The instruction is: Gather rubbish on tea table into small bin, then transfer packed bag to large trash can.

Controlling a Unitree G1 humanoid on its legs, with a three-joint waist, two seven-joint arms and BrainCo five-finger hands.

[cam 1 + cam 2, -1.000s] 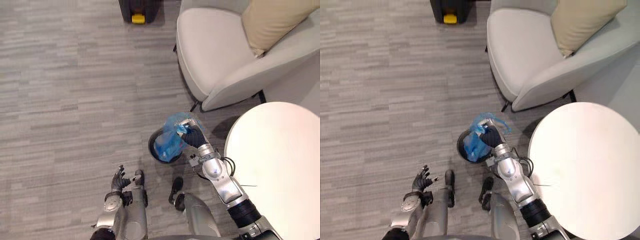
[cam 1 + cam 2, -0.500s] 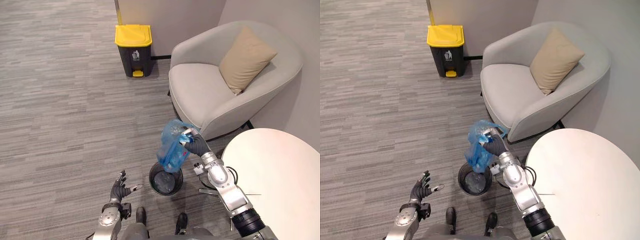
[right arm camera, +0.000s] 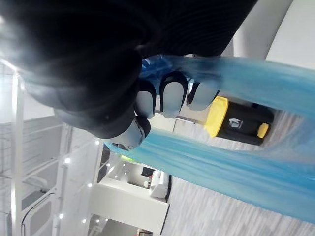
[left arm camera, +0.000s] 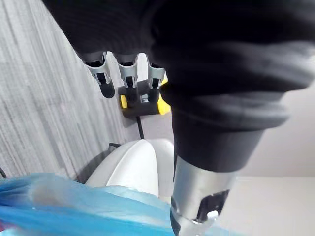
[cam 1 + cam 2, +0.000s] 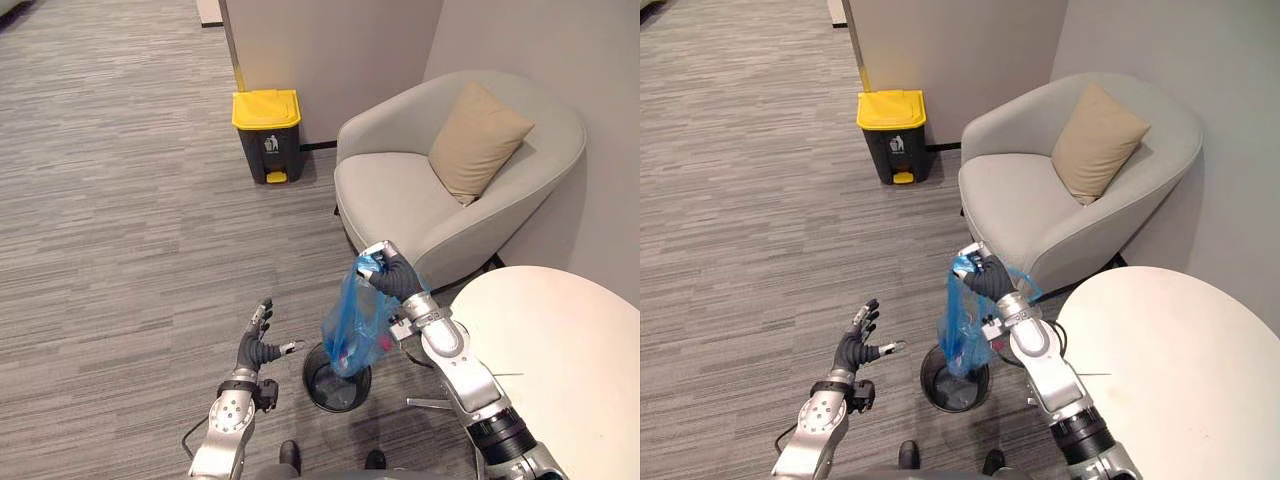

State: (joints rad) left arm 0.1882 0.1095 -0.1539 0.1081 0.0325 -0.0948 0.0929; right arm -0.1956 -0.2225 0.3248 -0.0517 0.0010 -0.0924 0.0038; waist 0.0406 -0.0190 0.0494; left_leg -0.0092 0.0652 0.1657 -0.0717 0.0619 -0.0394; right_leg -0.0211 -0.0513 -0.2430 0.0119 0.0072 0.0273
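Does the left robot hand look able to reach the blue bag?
Probably yes: the open left robot hand hangs beside the blue bag, held up by the right robot hand, with nothing between them.

The right arm (image 5: 462,372) reaches in from the lower right, its forearm slanting up and inward, with the right hand (image 5: 393,278) at its high end. The fingers (image 3: 170,98) are curled tight against the thumb, pinching the gathered top of the bag (image 5: 352,328). The left arm (image 5: 226,438) comes in from the lower left with the left hand (image 5: 257,349) raised and holding nothing. Its fingers (image 4: 129,77) are straight and slightly spread, and the thumb apparently sticks out sideways toward the other arm
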